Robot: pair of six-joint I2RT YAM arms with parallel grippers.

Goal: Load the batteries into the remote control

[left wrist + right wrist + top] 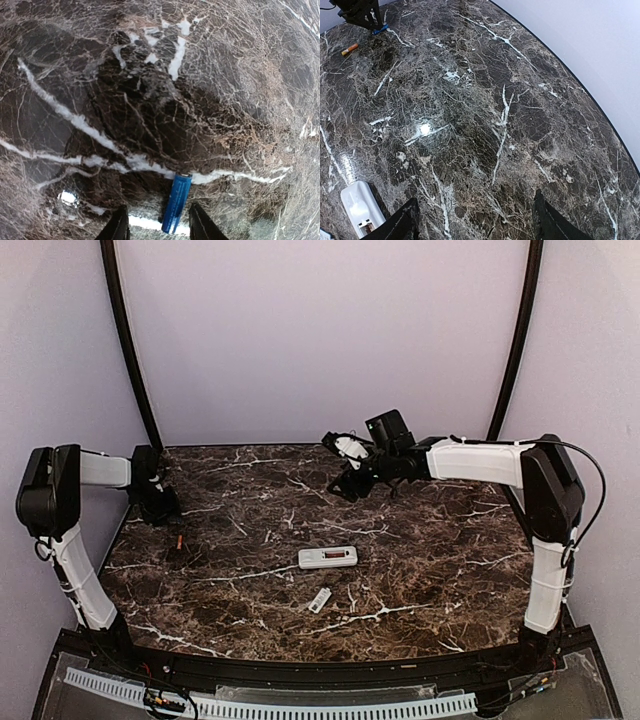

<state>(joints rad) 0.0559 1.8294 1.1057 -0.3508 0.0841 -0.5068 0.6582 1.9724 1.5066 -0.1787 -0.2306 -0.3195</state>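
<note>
Top view, bench: a dark brown marble-patterned bench carries everything.
Top view, remote: the slim white rectangular plastic remote control lies flat near the bench's middle. Its battery bay appears to face up and be uncovered. A small flat white loose piece lies near it on the near side, apart from it.
Top view, arms: the left tool is down at the bench's far-left corner, with a small orange cylindrical battery lying near it. The right tool hangs over the far side, well apart from the remote control.
Left wrist, battery: a small blue cylindrical battery lies on the bench between the two dark fingers of the left tool, nearer the finger on the picture's right.
Left wrist, tool state: partly open, straddling the blue battery. A gap shows on at least one side, so nothing is gripped yet.
Left wrist, step in hand: this looks like the first battery pickup. Centre the fingers across the battery's middle and close squarely on it, so it cannot roll or tip out.
Right wrist, tool state: the right tool is spread wide and released, holding and touching nothing.
Right wrist, surroundings: the remote control sits at the lower left, beside one finger but apart from it. The orange battery lies far off.
</note>
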